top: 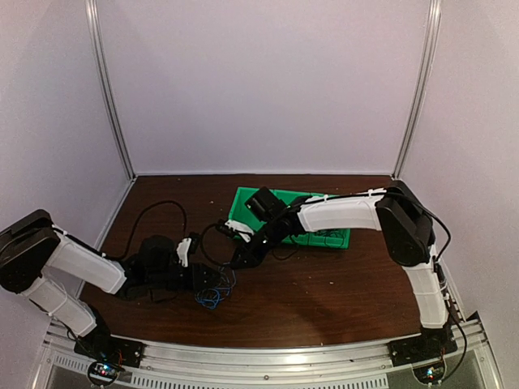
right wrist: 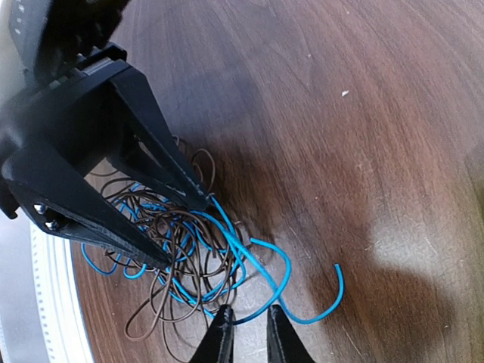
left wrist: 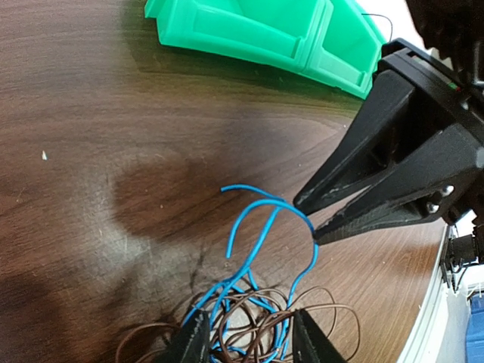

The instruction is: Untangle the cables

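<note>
At the left, the left end effector [right wrist: 184, 232] is partly shut on the cables [right wrist: 178, 283], a loose nest of blue and dark brown wires. They lie on the bench [top: 324, 300] toward its near edge, left of centre. The end effector straddles the heap and seems to be clamping it. From the heap's right side a blue strand [right wrist: 302, 320] loops out across the bare wood. That strand runs through the narrow gap of the right end effector [left wrist: 308, 220] (nearly clenched, though whether it truly bites the wire I cannot tell). Further right and back sits a green bin [left wrist: 249, 34], well apart from the wires.

The step in hand looks to be drawing this one blue strand free. To do it well, the left side should stay closed on or press the bulk so the heap cannot follow. The right should make sure of a firm pinch before pulling. Pull slowly, low over the bench and rightward along the line the strand already takes, not upward. If brown loops rise or cinch, ease off and take hold nearer the snag.
</note>
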Robot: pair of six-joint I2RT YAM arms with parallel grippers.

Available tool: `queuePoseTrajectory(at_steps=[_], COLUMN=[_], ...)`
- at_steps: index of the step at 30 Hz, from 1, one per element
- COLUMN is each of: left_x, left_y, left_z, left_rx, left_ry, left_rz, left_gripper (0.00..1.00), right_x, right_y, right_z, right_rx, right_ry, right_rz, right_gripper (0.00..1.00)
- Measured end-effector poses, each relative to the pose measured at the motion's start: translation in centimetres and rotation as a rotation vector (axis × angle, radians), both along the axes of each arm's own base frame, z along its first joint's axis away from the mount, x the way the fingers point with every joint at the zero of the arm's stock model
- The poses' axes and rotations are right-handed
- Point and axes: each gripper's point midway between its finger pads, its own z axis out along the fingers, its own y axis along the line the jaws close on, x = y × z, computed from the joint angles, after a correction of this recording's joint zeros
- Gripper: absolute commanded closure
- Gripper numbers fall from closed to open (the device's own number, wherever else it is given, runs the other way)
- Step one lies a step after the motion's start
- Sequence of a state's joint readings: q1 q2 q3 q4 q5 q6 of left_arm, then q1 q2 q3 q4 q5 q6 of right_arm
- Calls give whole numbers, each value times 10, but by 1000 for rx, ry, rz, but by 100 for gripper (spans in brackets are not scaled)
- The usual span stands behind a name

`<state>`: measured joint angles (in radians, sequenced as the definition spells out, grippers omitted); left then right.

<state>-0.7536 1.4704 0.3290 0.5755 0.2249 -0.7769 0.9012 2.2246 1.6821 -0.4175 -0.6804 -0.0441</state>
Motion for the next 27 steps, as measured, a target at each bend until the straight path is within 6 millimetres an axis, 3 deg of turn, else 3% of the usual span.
queuePoseTrajectory(at_steps=[3, 8, 16, 20, 27], left_x=[0, 0, -1, -1, -1], left_y=[0, 0, 1, 1, 1], left_z=[-1, -1, -4, -8, -14], left_rx=[2, 3, 8, 16, 29], left_ry=[2, 3, 9, 17, 29], left_rz=[0, 0, 0, 0, 0], left_gripper=[62, 62, 62, 62, 62], right_x=[-1, -4, -5, -4, 2], right_y=[-1, -3, -2, -3, -15], right_z=[-11, -30, -22, 11, 126], right_rx=[-16, -46, -31, 8, 162], right_ry=[20, 54, 35, -23, -212], right_rz=[-1, -4, 20, 39, 50], right_gripper=[85, 99, 100, 100, 100])
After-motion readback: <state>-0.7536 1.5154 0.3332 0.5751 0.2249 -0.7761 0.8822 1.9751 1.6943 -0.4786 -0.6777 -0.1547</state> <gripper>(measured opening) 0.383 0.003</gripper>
